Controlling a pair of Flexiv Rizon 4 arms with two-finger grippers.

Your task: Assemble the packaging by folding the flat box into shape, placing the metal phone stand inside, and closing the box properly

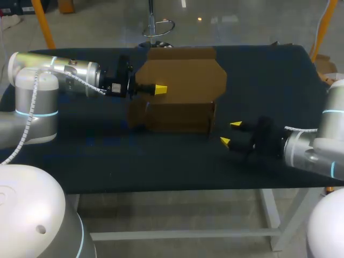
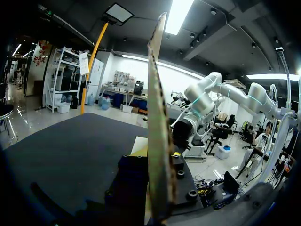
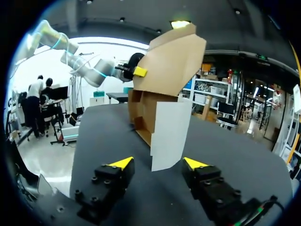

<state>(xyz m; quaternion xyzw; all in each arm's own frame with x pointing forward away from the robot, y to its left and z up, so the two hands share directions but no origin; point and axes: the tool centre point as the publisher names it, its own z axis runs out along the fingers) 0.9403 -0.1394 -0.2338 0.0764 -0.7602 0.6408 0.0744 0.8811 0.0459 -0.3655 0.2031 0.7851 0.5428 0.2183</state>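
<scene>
The silver-white, round-jointed left arm and matching right arm each wore thin cyan rings and a white coiled cable. The black left gripper and right gripper had yellow tips. The right's black finger mounts carried what looked like screws.

The table has a dark, matte top on a pale metal frame, whose legs and cross rail show below the near edge at 6 o'clock. One thing stands directly on it: a brown cardboard box, partly folded into shape, set a little past the middle toward 12 o'clock. Its wide lid flap is raised and reaches toward the far edge. At the 3 o'clock end, a pale side flap stands open, reaching down close to the tabletop.
</scene>
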